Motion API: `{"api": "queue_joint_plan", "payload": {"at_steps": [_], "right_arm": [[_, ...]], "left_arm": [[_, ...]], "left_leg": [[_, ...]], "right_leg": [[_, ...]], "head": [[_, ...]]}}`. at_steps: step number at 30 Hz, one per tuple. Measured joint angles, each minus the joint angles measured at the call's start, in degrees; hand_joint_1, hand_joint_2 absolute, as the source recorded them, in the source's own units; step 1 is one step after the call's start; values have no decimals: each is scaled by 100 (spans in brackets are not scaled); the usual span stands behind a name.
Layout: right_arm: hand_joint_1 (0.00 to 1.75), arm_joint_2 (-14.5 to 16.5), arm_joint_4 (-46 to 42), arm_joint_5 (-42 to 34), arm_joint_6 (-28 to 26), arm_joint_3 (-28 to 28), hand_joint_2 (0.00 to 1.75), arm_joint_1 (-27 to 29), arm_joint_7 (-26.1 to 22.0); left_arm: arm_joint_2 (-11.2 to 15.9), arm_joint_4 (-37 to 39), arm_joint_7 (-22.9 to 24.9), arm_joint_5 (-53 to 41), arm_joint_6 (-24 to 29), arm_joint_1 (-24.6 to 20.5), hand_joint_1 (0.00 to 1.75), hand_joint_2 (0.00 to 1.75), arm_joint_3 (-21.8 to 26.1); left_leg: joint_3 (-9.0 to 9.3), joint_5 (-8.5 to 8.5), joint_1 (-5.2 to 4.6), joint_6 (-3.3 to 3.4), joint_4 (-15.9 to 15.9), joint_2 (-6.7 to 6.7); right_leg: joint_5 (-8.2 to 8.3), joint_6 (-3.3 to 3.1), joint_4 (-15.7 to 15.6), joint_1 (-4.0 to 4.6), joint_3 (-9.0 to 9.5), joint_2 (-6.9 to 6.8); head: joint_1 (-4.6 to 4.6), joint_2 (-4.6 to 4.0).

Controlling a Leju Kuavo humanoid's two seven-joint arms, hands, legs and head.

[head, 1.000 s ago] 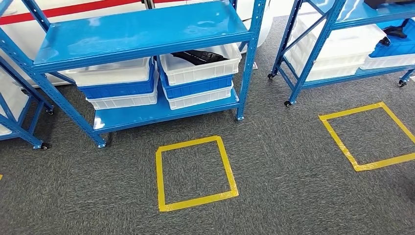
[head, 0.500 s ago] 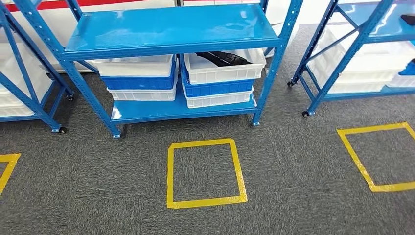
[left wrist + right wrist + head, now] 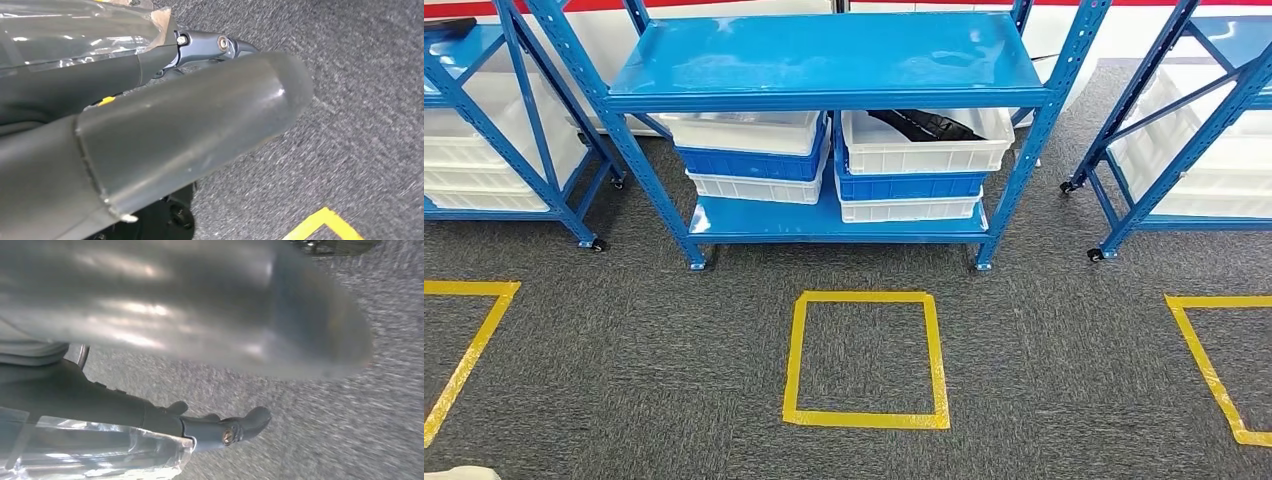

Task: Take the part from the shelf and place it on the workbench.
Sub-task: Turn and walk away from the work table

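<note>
Blue steel shelf (image 3: pixel 824 60) stands squarely ahead of us in the head view, beyond a yellow tape square (image 3: pixel 867 358) on the grey carpet. On its lower deck sit stacked bins; the white bin (image 3: pixel 924 140) topping the right stack holds a black part (image 3: pixel 924 124), so the part lies on the shelf, well ahead of both our hands. We judge this fits either approaching for a pickup or a later pass; which one, we cannot tell.

From the left wrist view, our left robot hand (image 3: pixel 165 130) hangs over the carpet, its thick grey thumb across the frame and darker fingers (image 3: pixel 210 47) extended, with nothing held.

From the right wrist view, our right robot hand (image 3: pixel 200 340) likewise hangs above carpet, blurred, fingers (image 3: pixel 220 427) spread from the thumb, empty.
</note>
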Motion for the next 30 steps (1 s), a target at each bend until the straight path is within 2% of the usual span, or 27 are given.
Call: {"api": "queue_joint_plan", "payload": {"at_steps": [2, 3, 4, 5, 6, 8, 9, 10, 12, 14, 16, 18, 19, 20, 21, 23, 24, 25, 26, 28, 30], "right_arm": [[0, 7, 0, -26, 33, -12, 0, 15, -1], [0, 8, 0, -34, 50, -22, 0, 23, -3], [0, 9, 0, -39, 63, -35, 0, 29, -7], [0, 9, 0, -41, 73, -50, 0, 34, -13], [0, 11, 0, -42, 82, -65, 0, 34, -21], [0, 25, 0, -42, 103, -83, 0, 28, -34], [0, 33, 0, -42, 116, -86, 0, 25, -40], [0, 40, 0, -41, 132, -87, 0, 23, -45], [0, 55, 0, -40, 160, -89, 0, 23, -54], [0, 65, 0, -39, 172, -90, 0, 21, -58], [0, 64, 0, -38, 172, -91, 0, 17, -65], [0, 61, 0, -36, 174, -92, 0, 19, -74], [0, 60, 0, -35, 175, -92, 0, 23, -80], [0, 56, 0, -34, 176, -93, 0, 29, -85], [0, 51, 0, -33, 176, -93, 0, 34, -88], [0, 39, 0, -28, 177, -93, 0, 35, -91], [0, 37, 0, -24, 178, -93, 0, 30, -92], [0, 36, 0, -20, 180, -93, 0, 23, -93], [0, 37, 0, -16, 181, -93, 0, 17, -95], [0, 36, 0, -13, 181, -93, 0, 9, -97], [0, 37, 0, -11, 181, -93, 0, 6, -97]], "left_arm": [[3, 0, 15, -21, 7, -8, 0, 0, -3], [3, 0, 21, -28, 7, -10, 0, 0, -5], [3, 0, 25, -41, 9, -7, 0, 0, -10], [4, 0, 29, -55, 13, -3, 0, 0, -18], [6, 0, 32, -68, 16, 1, 0, 0, -26], [16, 0, 36, -81, 25, 0, 0, 0, -39], [23, 0, 36, -82, 30, -7, 0, 0, -43], [30, 0, 33, -84, 34, -16, 0, 0, -48], [37, 0, 26, -86, 45, -23, 0, 0, -65], [37, 0, 15, -87, 51, -20, 0, 0, -82], [36, 0, 7, -87, 48, -21, 0, 0, -91], [39, 0, 3, -87, 20, -19, 0, 0, -104], [40, 0, 2, -88, -1, -16, 0, 0, -113], [40, 0, 2, -90, -18, -13, 0, 0, -123], [39, 1, 1, -93, -29, -11, 0, 0, -132], [35, 2, 1, -112, -43, -9, 0, 0, -142], [36, 2, 0, -123, -50, -9, 0, 0, -143], [37, 1, -2, -134, -58, -9, 0, 0, -145], [40, 1, -5, -143, -68, -10, 0, 0, -150], [44, 0, -12, -169, -85, -9, 0, 0, -162], [51, 1, -15, -193, -97, -8, 0, 0, -174]], "left_leg": [[-321, -361, 17, -67, 669, 207], [-517, -521, 27, -91, 1050, 255], [-660, -594, 32, -101, 1312, 278], [-712, -557, 33, -97, 1384, 289], [-646, -411, 31, -77, 1221, 294], [-267, -14, 6, 21, 431, 322], [-95, 115, -14, 75, 79, 346], [12, 175, -39, 124, -143, 367], [43, 178, -76, 182, -229, 374], [100, 247, -55, 229, -347, 353], [164, 328, -23, 266, -473, 339], [167, 343, -27, 280, -489, 325], [166, 342, -28, 280, -488, 314], [167, 339, -25, 275, -485, 300], [171, 333, -20, 266, -478, 282], [171, 299, -5, 214, -424, 251], [157, 261, -11, 170, -370, 239], [143, 221, -17, 125, -322, 233], [133, 187, -22, 86, -287, 229], [136, 144, -2, 32, -271, 228], [87, 31, 30, -19, -123, 244]], "right_leg": [[-7, -47, -2, 11, 2, -43], [-12, -63, -1, 22, 0, -65], [-16, -69, -1, 31, 0, -86], [-20, -74, 0, 39, 2, -102], [-23, -77, -1, 48, 8, -112], [-27, -78, -4, 64, 26, -121], [-30, -71, -7, 82, 30, -124], [-33, -60, -10, 89, 31, -131], [-34, -18, -31, 96, 38, -152], [-58, 30, -1, 114, 22, -167], [-255, 24, 380, 130, -159, -150], [-575, -1, 1140, 99, -529, -120], [-674, 17, 1455, 83, -691, -112], [-683, 63, 1585, 64, -765, -108], [-601, 128, 1487, 45, -727, -106], [-273, 267, 723, -14, -367, -105], [-142, 289, 361, -30, -199, -100], [-60, 273, 110, -39, -80, -97], [-36, 226, 12, -32, -40, -94], [-40, 106, 11, -19, -32, -96], [-37, 27, -1, -36, 4, -99]], "head": [[-30, 0], [-35, 0], [-36, 0], [-36, 0], [-37, 0], [-35, 0], [-32, 0], [-35, 1], [-40, 1], [-36, 1], [-17, 1], [-3, 0], [0, 0], [0, 0], [2, 0], [6, 0], [12, 0], [10, 0], [9, 0], [-6, 0], [-22, 0]]}}
